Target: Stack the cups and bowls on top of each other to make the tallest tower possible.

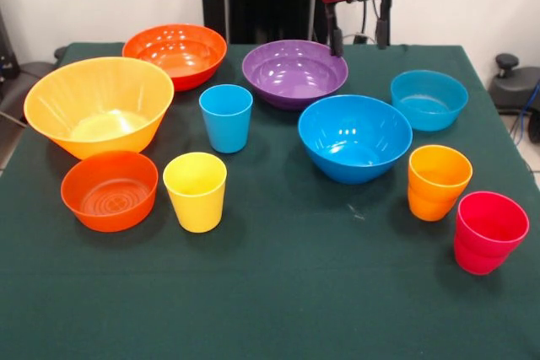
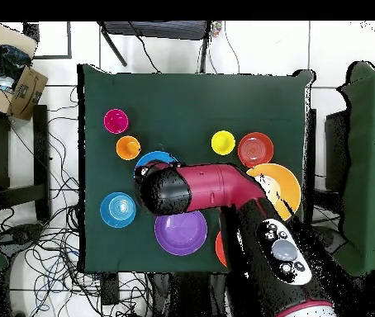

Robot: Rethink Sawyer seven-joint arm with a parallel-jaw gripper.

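All cups and bowls stand apart and upright on the green table (image 1: 278, 292). Bowls: big yellow-orange (image 1: 99, 107), wide orange (image 1: 175, 55), small orange (image 1: 110, 190), purple (image 1: 294, 72), big blue (image 1: 354, 137), small teal-blue (image 1: 429, 99). Cups: blue (image 1: 226, 117), yellow (image 1: 195, 191), orange (image 1: 438, 181), pinkish red (image 1: 488, 231). My gripper (image 1: 360, 35) hangs open and empty above the big blue bowl. In the overhead view my arm (image 2: 207, 188) hides the blue cup and covers part of the big blue bowl (image 2: 154, 158).
A cardboard box (image 2: 21, 87) sits off the table at the overhead view's upper left. Cables lie on the floor around the table. A black object (image 1: 515, 82) stands beyond the table's edge at the right of the front view.
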